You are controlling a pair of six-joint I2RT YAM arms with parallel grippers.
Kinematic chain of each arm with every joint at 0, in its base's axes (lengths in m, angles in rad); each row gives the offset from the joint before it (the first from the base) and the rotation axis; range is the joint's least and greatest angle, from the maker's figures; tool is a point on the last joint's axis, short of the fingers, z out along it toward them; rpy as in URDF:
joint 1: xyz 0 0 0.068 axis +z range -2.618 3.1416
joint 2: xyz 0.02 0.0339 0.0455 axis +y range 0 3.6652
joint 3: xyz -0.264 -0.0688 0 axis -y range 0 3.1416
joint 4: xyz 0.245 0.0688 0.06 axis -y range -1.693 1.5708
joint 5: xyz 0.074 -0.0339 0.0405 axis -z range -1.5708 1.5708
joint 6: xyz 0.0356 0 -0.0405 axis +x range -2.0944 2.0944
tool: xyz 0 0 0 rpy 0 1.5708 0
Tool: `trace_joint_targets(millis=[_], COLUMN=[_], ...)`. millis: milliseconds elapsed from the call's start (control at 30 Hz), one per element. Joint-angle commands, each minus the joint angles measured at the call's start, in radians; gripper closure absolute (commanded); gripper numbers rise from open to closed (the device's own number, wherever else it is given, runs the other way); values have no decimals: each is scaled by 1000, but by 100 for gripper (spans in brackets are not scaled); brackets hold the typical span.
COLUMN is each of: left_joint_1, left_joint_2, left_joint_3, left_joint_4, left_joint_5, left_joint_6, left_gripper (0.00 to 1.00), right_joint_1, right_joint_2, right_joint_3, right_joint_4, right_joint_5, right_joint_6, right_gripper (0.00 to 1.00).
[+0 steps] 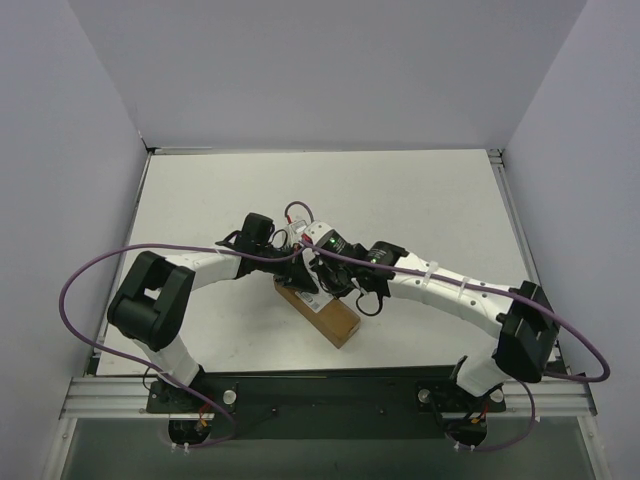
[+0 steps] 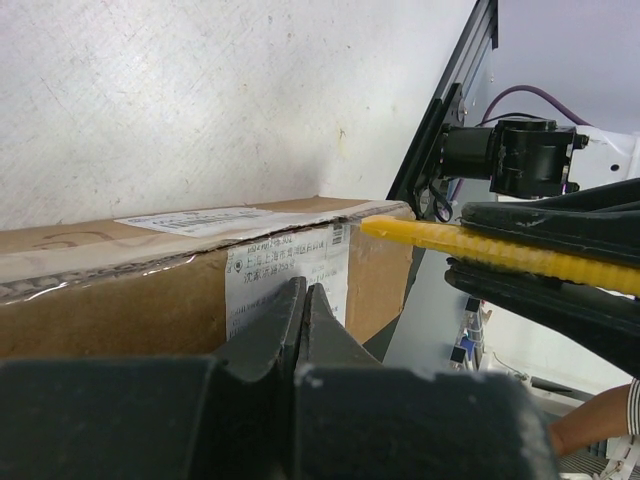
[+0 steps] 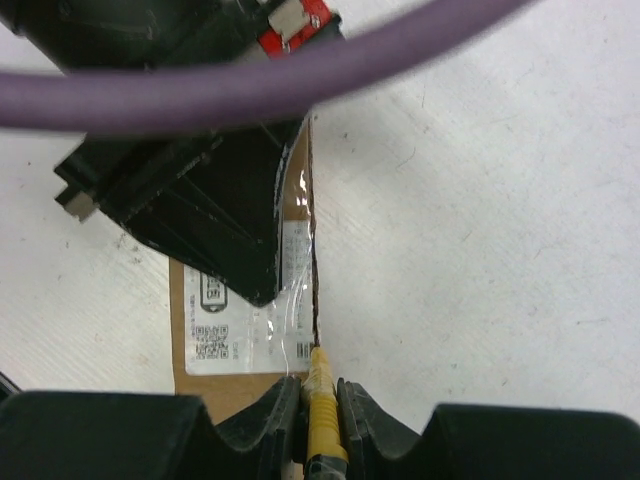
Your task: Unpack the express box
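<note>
The express box [image 1: 335, 318] is a brown cardboard parcel lying slantwise on the white table in front of the arm bases. Its white label [image 3: 225, 335] and clear tape show in the right wrist view. My right gripper [image 3: 320, 385] is shut on a yellow utility knife [image 3: 322, 410]. The knife's tip touches the box's top edge along the taped seam [image 3: 313, 280]. My left gripper [image 2: 305, 292] is shut and empty, and its tips rest against the box [image 2: 130, 300] by the label. The knife also shows in the left wrist view [image 2: 480, 250], level with the box's top corner.
Both arms meet over the box's far end [image 1: 300, 290], and a purple cable [image 1: 100, 270] loops across them. The white table [image 1: 400, 200] stretches behind, with grey walls on three sides and a metal rail [image 1: 330, 395] at the near edge.
</note>
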Motion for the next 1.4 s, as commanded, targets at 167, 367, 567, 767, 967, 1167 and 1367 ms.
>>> trace_joint_targets(millis=[167, 367, 567, 767, 967, 1167, 1367], left_joint_1=[36, 36, 36, 37, 39, 39, 37], left_joint_2=[39, 41, 43, 38, 46, 52, 62], left_joint_3=[-38, -38, -40, -37, -35, -6, 60], left_joint_4=[-45, -47, -54, -61, -62, -73, -99], left_joint_5=[-253, -267, -273, -282, -282, -276, -247], left_joint_6=[77, 89, 96, 100, 103, 109, 131], left_gripper=[100, 100, 100, 100, 100, 100, 100], right_joint_1=[-21, -23, -21, -21, -24, -44, -64], right_joint_2=[-81, -133, -182, -202, -231, -236, -239], right_joint_3=[-79, -98, -163, -189, -188, -163, -94], right_joint_4=[-161, -215, -224, -227, -275, -301, -361], right_joint_5=[-20, -36, -83, -82, -83, -83, -70], right_joint_6=[21, -11, -88, -71, -73, -73, -77], right_gripper=[100, 100, 100, 100, 100, 100, 100])
